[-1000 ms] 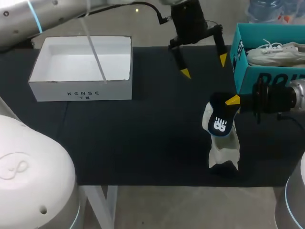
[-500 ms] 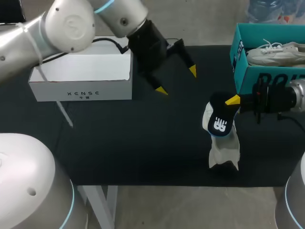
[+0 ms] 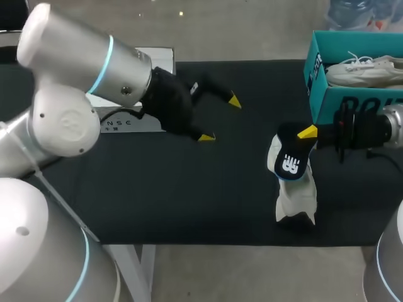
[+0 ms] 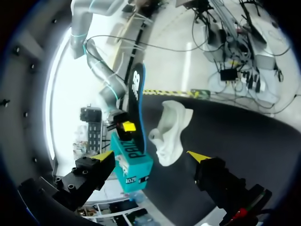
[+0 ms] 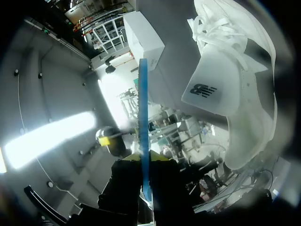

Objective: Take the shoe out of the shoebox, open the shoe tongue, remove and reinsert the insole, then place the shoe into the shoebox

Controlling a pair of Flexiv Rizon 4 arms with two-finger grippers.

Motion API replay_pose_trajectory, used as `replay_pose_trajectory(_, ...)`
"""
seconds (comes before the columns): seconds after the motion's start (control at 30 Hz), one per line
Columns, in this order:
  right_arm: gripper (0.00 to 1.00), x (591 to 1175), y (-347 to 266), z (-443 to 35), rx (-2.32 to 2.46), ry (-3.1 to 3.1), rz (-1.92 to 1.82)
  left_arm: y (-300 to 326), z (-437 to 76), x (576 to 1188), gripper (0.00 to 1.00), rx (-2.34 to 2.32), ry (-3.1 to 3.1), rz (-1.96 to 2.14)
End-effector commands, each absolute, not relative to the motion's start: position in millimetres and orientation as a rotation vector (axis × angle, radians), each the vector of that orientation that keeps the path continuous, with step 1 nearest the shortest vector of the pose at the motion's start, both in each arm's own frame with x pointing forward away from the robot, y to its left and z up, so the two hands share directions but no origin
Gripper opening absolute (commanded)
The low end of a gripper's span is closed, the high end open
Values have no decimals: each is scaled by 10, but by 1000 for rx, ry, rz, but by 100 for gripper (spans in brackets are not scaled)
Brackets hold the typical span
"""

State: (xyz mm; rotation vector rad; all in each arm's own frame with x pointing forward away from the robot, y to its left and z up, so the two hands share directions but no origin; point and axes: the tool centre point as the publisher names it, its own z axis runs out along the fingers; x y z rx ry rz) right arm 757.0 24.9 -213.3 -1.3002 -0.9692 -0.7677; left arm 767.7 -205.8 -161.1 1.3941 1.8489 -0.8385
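My right gripper (image 3: 308,133) is shut on the top of a dark insole (image 3: 289,160) with a blue edge and a white logo, holding it upright over the black mat. From the right wrist the insole (image 5: 143,117) shows edge-on between the shut gripper (image 5: 143,157). A white shoe stands under the insole. Another white shoe (image 3: 365,69) lies in the teal shoebox (image 3: 352,104) at the back right. My left gripper (image 3: 220,118) is open and holds nothing, left of the insole. From the left wrist, that gripper (image 4: 151,155) faces the insole (image 4: 136,101) and the shoe under it.
A white open box (image 3: 119,123) stands at the back left, mostly hidden by my left arm. The black mat (image 3: 189,195) covers the table, and its front edge runs close below the shoe under the insole. The shoebox (image 4: 134,165) stands close behind my right arm.
My left arm has swung from the back, near the shoebox, leftward and toward the front, and now covers the white box. The right gripper with the insole has stayed still.
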Motion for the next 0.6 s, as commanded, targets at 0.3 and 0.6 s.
replay_pose_trajectory(0.3,0,7561,255,-2128,-1304,-970,-768,-2229,-1804,7589,100,1110,1544,-1176)
replay_pose_trajectory(0.6,0,7561,255,-2128,-1304,-970,-768,-2520,-1856,7491,100,1094,1461,-1259)
